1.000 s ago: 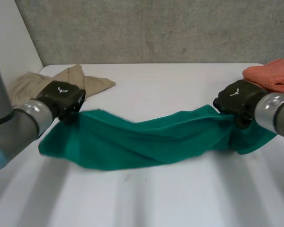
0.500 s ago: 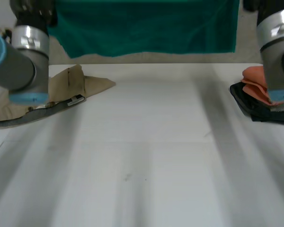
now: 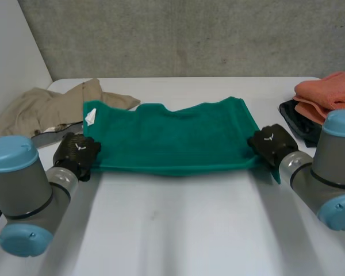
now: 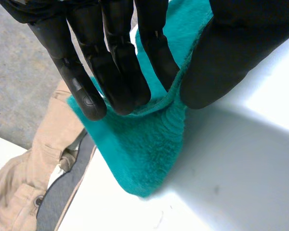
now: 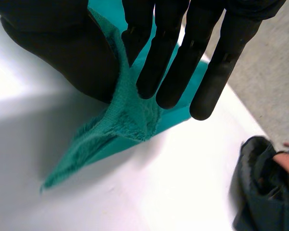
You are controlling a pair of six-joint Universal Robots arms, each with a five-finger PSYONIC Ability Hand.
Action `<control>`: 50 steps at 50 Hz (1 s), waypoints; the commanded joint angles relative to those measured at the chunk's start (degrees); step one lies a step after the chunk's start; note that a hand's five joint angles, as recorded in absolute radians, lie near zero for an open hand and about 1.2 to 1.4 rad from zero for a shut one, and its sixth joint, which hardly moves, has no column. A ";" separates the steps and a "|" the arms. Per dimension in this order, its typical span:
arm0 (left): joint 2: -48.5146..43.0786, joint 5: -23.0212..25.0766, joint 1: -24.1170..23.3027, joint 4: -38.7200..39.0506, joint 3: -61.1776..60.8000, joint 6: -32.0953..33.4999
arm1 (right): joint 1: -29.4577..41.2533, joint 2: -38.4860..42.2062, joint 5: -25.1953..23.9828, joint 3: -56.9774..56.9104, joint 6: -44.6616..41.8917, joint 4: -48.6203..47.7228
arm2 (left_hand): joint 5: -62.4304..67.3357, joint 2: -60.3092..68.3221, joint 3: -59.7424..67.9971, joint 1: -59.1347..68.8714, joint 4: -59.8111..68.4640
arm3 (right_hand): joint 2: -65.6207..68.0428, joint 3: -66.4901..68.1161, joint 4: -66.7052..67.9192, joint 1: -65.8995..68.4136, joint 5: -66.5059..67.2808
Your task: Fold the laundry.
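You have the green terry towel point(image 3: 172, 135) spread flat on the white worktop point(image 3: 178, 230); your left hand point(image 3: 76, 152) and right hand point(image 3: 270, 142) each pinch a near corner. No fold looks made yet.

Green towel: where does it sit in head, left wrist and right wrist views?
Head view: green towel spread out mid-table between left hand and right hand.
Left wrist view: green towel corner pinched by left hand, beside beige clothes.
Right wrist view: green towel corner pinched by right hand.
Shared landmark: white table.
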 commanded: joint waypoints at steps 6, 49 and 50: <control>1.51 0.90 1.52 -0.46 -0.53 0.21 | -0.52 -0.37 -0.10 4.18 0.04 -0.63 | -27.33 -30.20 -29.96 -26.96 -30.64 | 12.64 11.81 11.34 16.65 11.06; -7.36 9.78 5.66 -2.92 9.31 0.65 | -0.43 -0.37 -0.10 5.41 0.13 -0.72 | -35.75 -38.62 -38.38 -35.38 -39.06 | 12.64 11.81 11.34 16.65 11.06; -7.80 9.78 5.66 -3.19 9.66 0.73 | -0.43 -0.37 -0.10 5.41 0.13 -0.72 | -34.75 -37.61 -37.37 -34.37 -38.05 | 12.64 11.81 11.34 16.65 11.06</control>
